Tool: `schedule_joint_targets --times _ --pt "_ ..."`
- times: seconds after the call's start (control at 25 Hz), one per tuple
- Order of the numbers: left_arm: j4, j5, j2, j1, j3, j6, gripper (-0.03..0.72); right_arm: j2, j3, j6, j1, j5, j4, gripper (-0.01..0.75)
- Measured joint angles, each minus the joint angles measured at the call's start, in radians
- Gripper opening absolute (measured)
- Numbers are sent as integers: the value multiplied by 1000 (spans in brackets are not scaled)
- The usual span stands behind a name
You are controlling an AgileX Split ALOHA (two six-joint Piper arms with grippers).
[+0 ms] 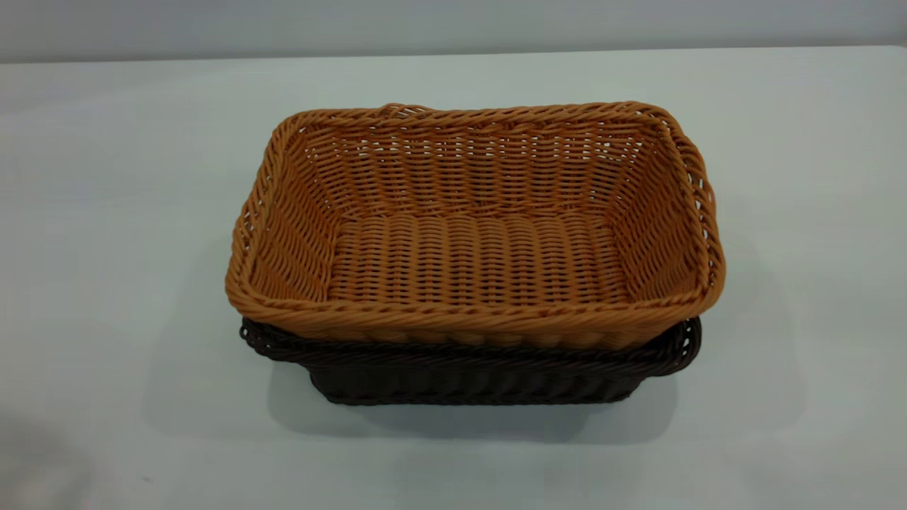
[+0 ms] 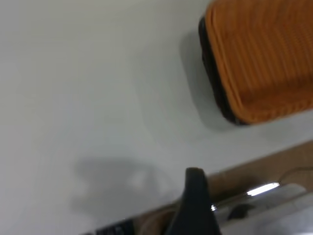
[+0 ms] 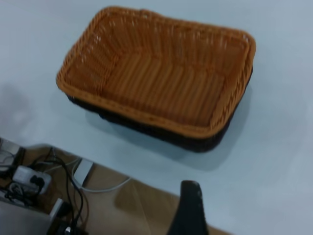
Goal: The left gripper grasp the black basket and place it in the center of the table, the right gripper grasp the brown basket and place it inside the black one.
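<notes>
The brown basket (image 1: 475, 255) sits nested inside the black basket (image 1: 468, 382) in the middle of the table (image 1: 113, 212); only the black rim and lower wall show under it. Both stand level. Neither gripper shows in the exterior view. In the left wrist view my left gripper (image 2: 242, 215) is open and empty over the table's edge, well away from the brown basket (image 2: 264, 54) and the black basket (image 2: 212, 73). In the right wrist view my right gripper (image 3: 220, 215) is open and empty, high above the table's edge, apart from the brown basket (image 3: 161, 73) and the black basket (image 3: 195, 142).
Beyond the table's edge the right wrist view shows brown floor with cables and a power strip (image 3: 29, 181). The left wrist view shows a metal frame part (image 2: 264, 196) past the table's edge. White tabletop lies all round the baskets.
</notes>
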Motion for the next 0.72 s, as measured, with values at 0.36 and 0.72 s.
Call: schedule_joint_targets --times 0.36,0.72 --pt "39 0 -371 0 317 -6 517 -144 176 19 0 -8 -128 541" --pt "121 -6 -678 0 477 -31 517 -281 196 34 0 -14 -165 541"
